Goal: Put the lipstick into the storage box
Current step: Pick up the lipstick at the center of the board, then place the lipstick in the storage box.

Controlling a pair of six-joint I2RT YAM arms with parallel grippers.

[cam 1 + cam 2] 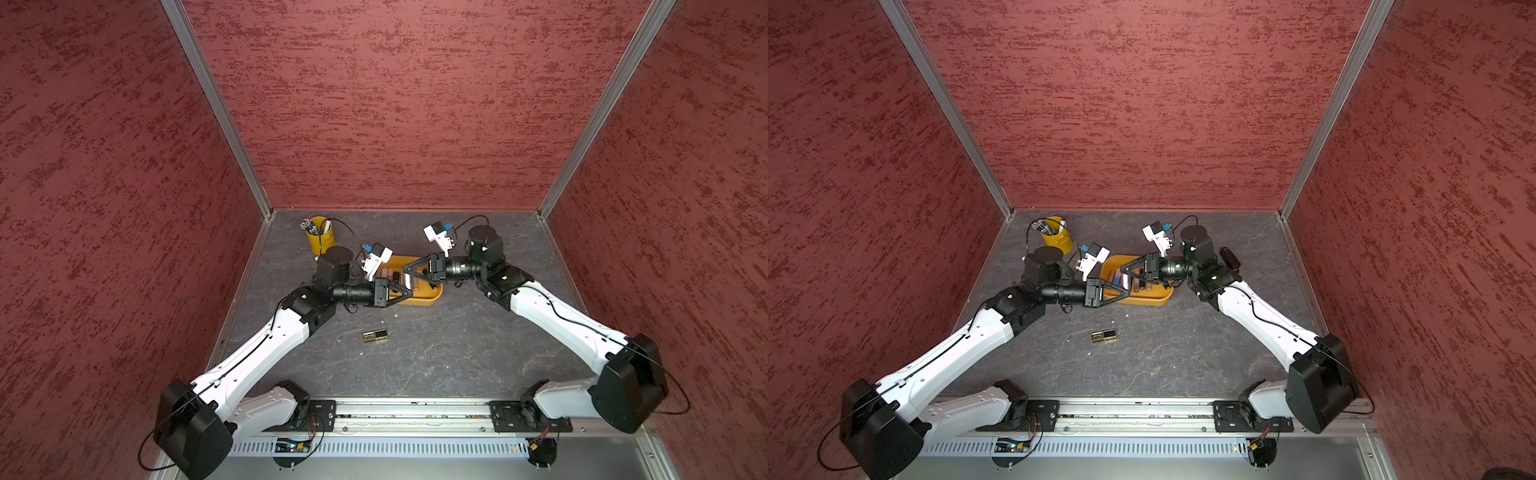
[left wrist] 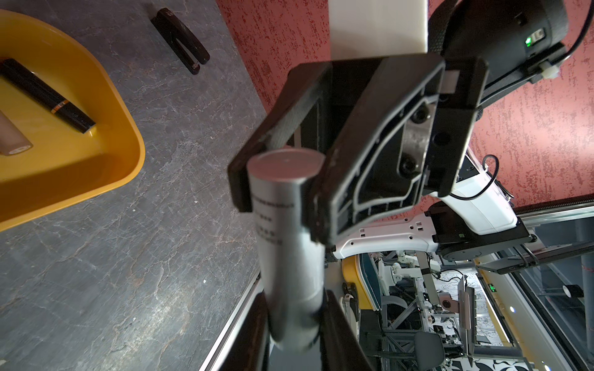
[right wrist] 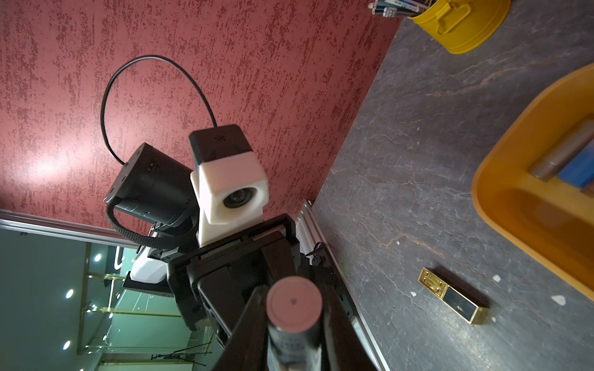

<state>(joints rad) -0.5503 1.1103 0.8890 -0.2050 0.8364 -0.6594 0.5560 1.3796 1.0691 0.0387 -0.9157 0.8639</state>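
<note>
The lipstick [image 2: 286, 225], a silver tube with small print on its side and a pink end cap, hangs in the air between the two arms, high above the storage box [image 1: 432, 297]. It is not yet in the box. The left gripper [image 1: 409, 293] is clenched on it from the left, its fingers [image 2: 340, 324] tight on either side of the tube. The right gripper [image 1: 406, 273] reaches in from the right, and its pads [image 2: 239, 183] sit against both sides of the tube's pink-capped end, so both grippers grasp the same tube. The yellow-orange box lies on the dark marbled table [image 1: 436, 349], at the middle and toward the far side. It already holds a black tube with an orange band [image 2: 48, 96], a beige tube [image 2: 13, 141] and a blue item [image 3: 578, 167]. A gold-and-black case [image 1: 375, 336] lies flat on the table nearer than the box and apart from it. A yellow bucket of pens [image 1: 320, 240] stands at the far left, and a black stapler-like object [image 1: 1229, 257] lies at the far right beside the right arm.
</note>
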